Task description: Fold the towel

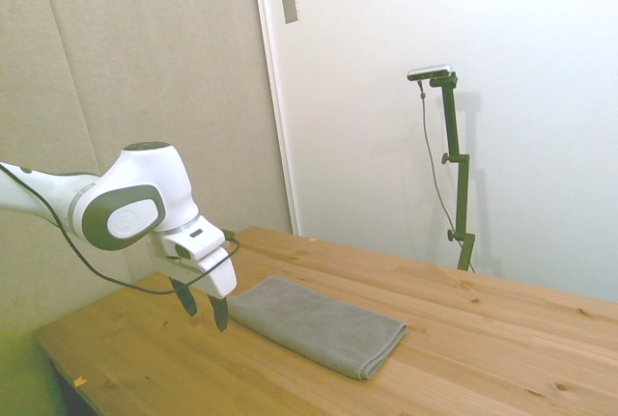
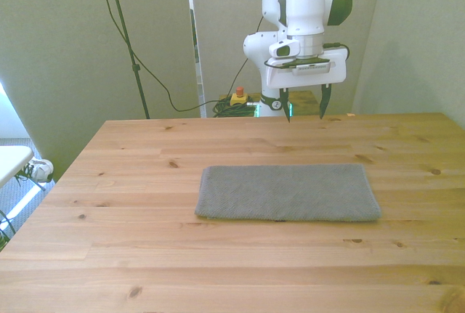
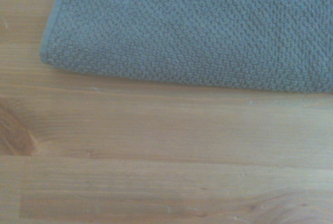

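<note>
The grey towel (image 2: 287, 192) lies flat on the wooden table (image 2: 145, 255) as a long rectangle, near the table's middle. In the side view the towel (image 1: 317, 325) stretches away from the arm. My gripper (image 2: 304, 107) hangs above the table behind the towel's far long edge, toward the front view's right half of it. Its two dark fingers (image 1: 220, 312) point down, spread apart and holding nothing. The gripper (image 1: 203, 306) sits a little above the wood, just off the towel's near end in the side view. The wrist view shows one towel (image 3: 197, 31) corner and edge over bare wood.
The table's edges run close on the front view's left (image 2: 51, 182). A cable loops from the arm (image 1: 106, 206) down beside the gripper. Cables and a small red and yellow button (image 2: 237, 96) lie on a wooden stand behind the table.
</note>
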`<state>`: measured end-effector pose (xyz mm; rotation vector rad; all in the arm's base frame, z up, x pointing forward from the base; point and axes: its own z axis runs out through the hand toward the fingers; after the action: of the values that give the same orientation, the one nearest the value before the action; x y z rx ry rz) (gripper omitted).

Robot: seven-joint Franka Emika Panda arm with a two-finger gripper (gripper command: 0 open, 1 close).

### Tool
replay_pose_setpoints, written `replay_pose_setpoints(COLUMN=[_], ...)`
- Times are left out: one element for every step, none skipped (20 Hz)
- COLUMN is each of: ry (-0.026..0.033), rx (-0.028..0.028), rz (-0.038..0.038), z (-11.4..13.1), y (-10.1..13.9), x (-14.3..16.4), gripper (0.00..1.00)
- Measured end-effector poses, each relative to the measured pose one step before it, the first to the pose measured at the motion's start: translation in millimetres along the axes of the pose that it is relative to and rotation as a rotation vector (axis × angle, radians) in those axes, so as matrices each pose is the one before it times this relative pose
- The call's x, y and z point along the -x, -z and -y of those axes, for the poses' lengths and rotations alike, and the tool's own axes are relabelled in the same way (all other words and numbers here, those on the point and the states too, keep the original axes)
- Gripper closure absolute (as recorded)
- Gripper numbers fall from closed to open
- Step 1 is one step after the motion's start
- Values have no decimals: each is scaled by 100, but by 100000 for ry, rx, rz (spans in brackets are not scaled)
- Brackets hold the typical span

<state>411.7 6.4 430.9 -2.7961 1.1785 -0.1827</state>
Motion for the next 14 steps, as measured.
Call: replay_pose_setpoints(ry=[-134, -1258, -2203, -2560, -1695, -1245, -723, -379, 0, 314, 337, -2, 177, 628], rx=[67, 620, 519, 167, 64, 342, 650, 993, 1321, 1761, 2797, 2978, 2042, 1831], rz=[82, 639, 298, -46, -244, -532, -792, -939, -842, -1052, -1435, -2275, -2061, -2474], z=[6, -82, -71, 163, 424, 665, 976, 1166, 1456, 1670, 1930, 2155, 2121, 2117], y=[-5, -100, -41, 142, 208, 187, 96, -40, -231, -347, -516, -505, -418, -317], x=[-4, 9, -247, -486, -656, -692, -655, -588, -415, -190, 95, 386, 619, 872], gripper=[0, 0, 0, 0, 0, 0, 0, 0, 0, 0, 0, 0, 0, 0])
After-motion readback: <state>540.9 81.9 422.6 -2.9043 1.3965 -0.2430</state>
